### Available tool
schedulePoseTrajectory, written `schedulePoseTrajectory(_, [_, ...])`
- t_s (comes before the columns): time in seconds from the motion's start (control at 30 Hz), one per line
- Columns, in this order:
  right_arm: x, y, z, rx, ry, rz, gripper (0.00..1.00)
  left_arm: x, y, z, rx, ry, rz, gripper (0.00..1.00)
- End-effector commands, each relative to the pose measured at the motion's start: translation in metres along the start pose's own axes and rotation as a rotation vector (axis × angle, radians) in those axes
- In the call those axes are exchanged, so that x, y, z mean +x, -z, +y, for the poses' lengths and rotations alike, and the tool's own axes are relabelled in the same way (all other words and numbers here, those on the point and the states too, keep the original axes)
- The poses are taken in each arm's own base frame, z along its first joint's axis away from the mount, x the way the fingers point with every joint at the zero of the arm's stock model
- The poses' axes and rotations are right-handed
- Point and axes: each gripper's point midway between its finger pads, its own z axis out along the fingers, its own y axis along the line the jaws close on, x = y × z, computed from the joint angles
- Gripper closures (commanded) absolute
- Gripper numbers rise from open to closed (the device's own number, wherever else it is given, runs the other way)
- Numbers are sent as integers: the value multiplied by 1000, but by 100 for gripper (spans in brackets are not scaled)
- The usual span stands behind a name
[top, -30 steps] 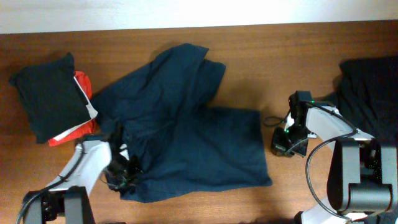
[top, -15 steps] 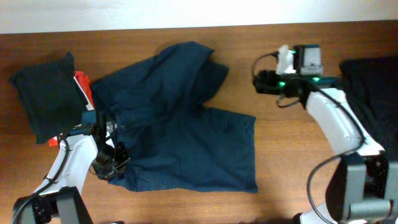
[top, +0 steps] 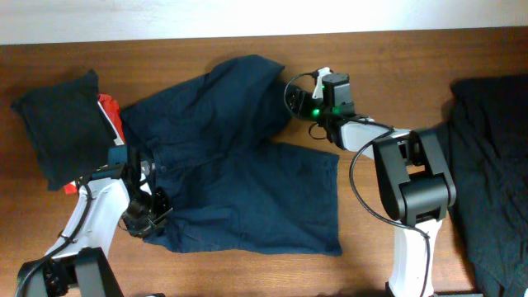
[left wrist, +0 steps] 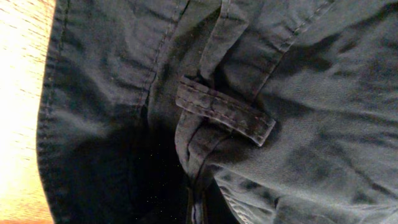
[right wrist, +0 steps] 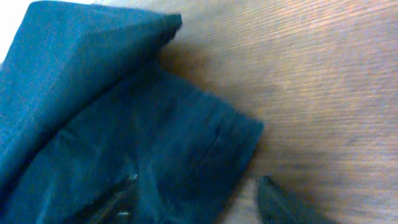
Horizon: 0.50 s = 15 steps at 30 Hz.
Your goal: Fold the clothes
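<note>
On table [top: 165,58]: navy shorts [top: 247,190] spread, wrinkled, unfolded.

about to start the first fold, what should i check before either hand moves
1. Right hand open: ok, fingers apart in its wrist view.
2. Hem corner of the shorts ahead, between those fingers: ok, one is over cloth, the other over bare table.
3. Left hand gripping the shorts: ok, it is closed on the waistband.
4. Shorts lying flat: not ok, upper leg is rumpled and folded over.
5. Dark cloth pile at right apart from shorts: ok.
</note>
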Motion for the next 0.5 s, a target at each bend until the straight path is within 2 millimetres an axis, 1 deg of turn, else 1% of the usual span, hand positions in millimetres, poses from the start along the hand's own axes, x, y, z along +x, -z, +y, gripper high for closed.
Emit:
schedulePoseTrajectory(0.0, [20,-11,-4,50,-54,28,61,-5,2,-1,0,-12,-16,99])
schedulePoseTrajectory(0.07, [21,-11,-10,85,-80,25,90,-5,2,-1,0,-12,-16,99])
schedulePoseTrajectory(0.1, [21,-11,-11,88,-81,25,96,-5,2,-1,0,-12,-16,100])
schedulePoseTrajectory(0.13, [17,-8,-12,86,-85,25,96,-5,2,-1,0,-12,-16,100])
schedulePoseTrajectory(0.17, [9,-1,-11,71,-94,30,96,-5,2,0,0,-12,-16,99])
schedulePoseTrajectory(0.2, [-7,14,-9,60,-112,28,96,-5,2,0,0,-12,-16,99])
schedulePoseTrajectory(0.23, [-25,39,-13,89,-136,31,96,-5,2,-1,0,-12,-17,99])
schedulePoseTrajectory(0.27, [-34,68,-19,137,-172,53,96,-5,2,-1,0,-12,-17,100])
schedulePoseTrajectory(0.3, [-34,95,-27,205,-209,85,96,-6,2,-1,0,-12,-18,99])
schedulePoseTrajectory(0.33, [-26,121,-38,289,-243,131,96,-6,2,-1,1,-12,-20,99])
schedulePoseTrajectory(0.37, [-11,141,-47,364,-271,191,96,-6,2,-1,1,-12,-21,100])
schedulePoseTrajectory(0.4, [11,158,-53,426,-302,280,89,-7,2,-1,1,-12,-22,100])
schedulePoseTrajectory(0.43, [23,164,-55,451,-317,330,85,-7,2,-1,3,-13,-23,100])
schedulePoseTrajectory(0.47, [34,168,-58,473,-330,374,62,-7,2,-1,3,-13,-23,99])
